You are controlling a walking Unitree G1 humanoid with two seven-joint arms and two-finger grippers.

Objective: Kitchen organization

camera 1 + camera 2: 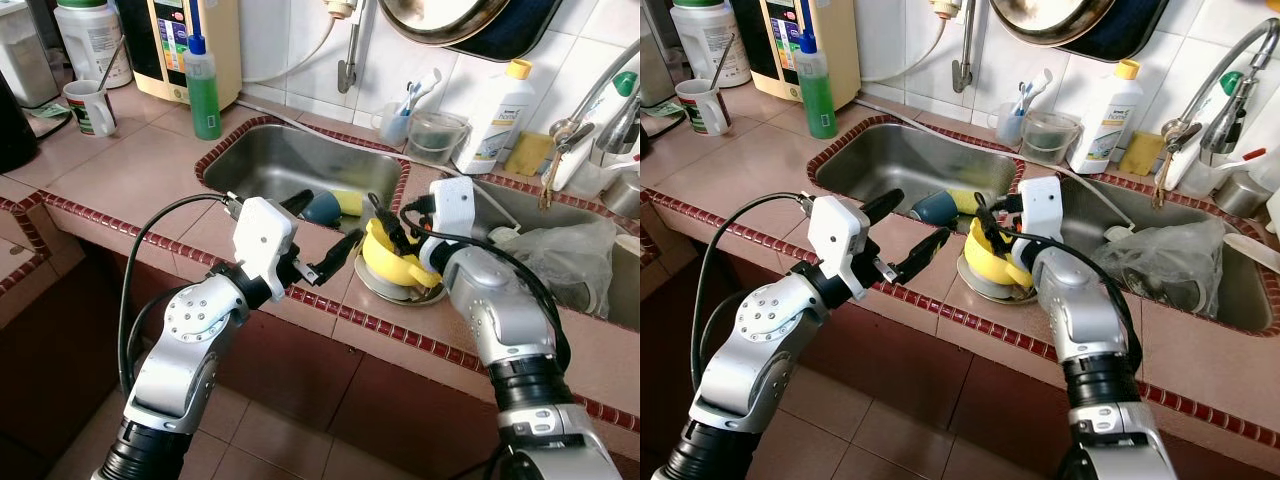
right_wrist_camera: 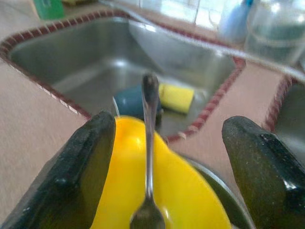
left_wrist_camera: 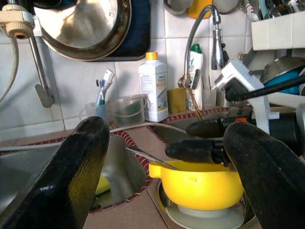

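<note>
A yellow bowl (image 1: pixel 396 264) sits on a steel plate (image 1: pixel 372 287) on the tiled strip between the two sinks. A metal spoon (image 2: pixel 148 143) lies in the bowl, handle pointing toward the left sink (image 1: pixel 290 160). My right gripper (image 1: pixel 395 235) hovers open just over the bowl's rim, one finger on each side of the spoon handle and touching nothing. My left gripper (image 1: pixel 320 232) is open and empty a little to the left, above the counter's front edge, aimed at the bowl (image 3: pixel 200 188).
A blue item (image 1: pixel 320 208) and a yellow sponge (image 1: pixel 347 200) lie in the left sink. The right sink holds a crumpled plastic bag (image 1: pixel 560 255). A green bottle (image 1: pixel 203 90), mug (image 1: pixel 90 108), white bottle (image 1: pixel 490 120) and tap (image 1: pixel 590 110) line the back.
</note>
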